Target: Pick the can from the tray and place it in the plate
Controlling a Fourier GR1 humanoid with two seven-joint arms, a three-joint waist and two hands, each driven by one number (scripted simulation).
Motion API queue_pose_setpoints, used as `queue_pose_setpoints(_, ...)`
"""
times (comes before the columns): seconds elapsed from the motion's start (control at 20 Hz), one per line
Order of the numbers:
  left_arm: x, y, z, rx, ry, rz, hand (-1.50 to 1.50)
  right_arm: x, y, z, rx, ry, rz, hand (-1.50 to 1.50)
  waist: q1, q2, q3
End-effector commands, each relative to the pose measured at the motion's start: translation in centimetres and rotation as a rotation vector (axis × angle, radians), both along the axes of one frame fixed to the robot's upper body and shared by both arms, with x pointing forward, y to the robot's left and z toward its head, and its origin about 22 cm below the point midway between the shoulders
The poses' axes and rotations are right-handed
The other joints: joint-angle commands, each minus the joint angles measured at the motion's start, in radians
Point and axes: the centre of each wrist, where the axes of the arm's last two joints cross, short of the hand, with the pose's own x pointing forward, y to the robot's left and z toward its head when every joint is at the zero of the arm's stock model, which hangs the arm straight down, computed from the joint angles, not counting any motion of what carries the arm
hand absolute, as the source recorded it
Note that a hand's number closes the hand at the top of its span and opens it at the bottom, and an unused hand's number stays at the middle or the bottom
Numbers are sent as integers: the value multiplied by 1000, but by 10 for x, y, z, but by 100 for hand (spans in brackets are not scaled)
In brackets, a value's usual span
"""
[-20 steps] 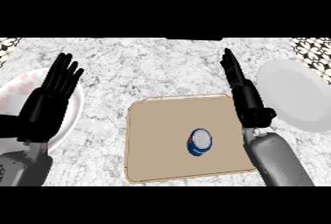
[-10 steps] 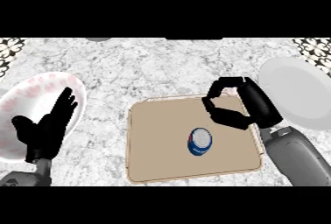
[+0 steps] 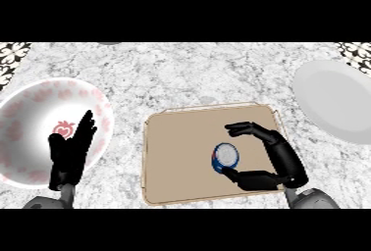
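The can (image 3: 226,157) stands on end on the tray (image 3: 174,162), right of the tray's middle and toward its lower edge, its pale round top facing up at me, so its long axis points straight up off the board. My right hand (image 3: 270,162) is curved around it from the right: fingers arch over the can's upper right, thumb sits at its lower edge and looks to be touching the rim, while a gap shows between the fingers and the can's top. So I'd call this hand cupped but not yet clamped, holding nothing for now. The can lies just left of my right palm, inside the crook of fingers and thumb, and closing inward across its width is what the grasp calls for. My left hand (image 3: 71,154) is far off at the lower left of the frame, fingers straight and relaxed, over the lower right rim of the flowered plate (image 3: 29,112); it is much the farther from the can. A plain grey plate (image 3: 337,100) lies on the worktop (image 3: 181,73) at the upper right, apart from the tray and nearer my right hand, so I judge that the easier place to set the can.
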Motion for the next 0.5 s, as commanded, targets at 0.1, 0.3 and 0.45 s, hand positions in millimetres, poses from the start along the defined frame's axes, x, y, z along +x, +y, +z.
queue_pose_setpoints(0.1, -2, -13, 0, 15, 8, -7, 0, -14, -27, -3, -284, -39, 146, -150, 14, -3, -2)
queue_pose_setpoints(0.3, -5, -14, 4, 5, 22, -5, 0, 2, -41, 36, -523, -125, 38, -150, 15, -7, -3)
queue_pose_setpoints(0.45, -4, -22, 1, 2, 12, -6, 0, 11, -40, 54, -678, -82, 54, -150, 20, -4, -3)
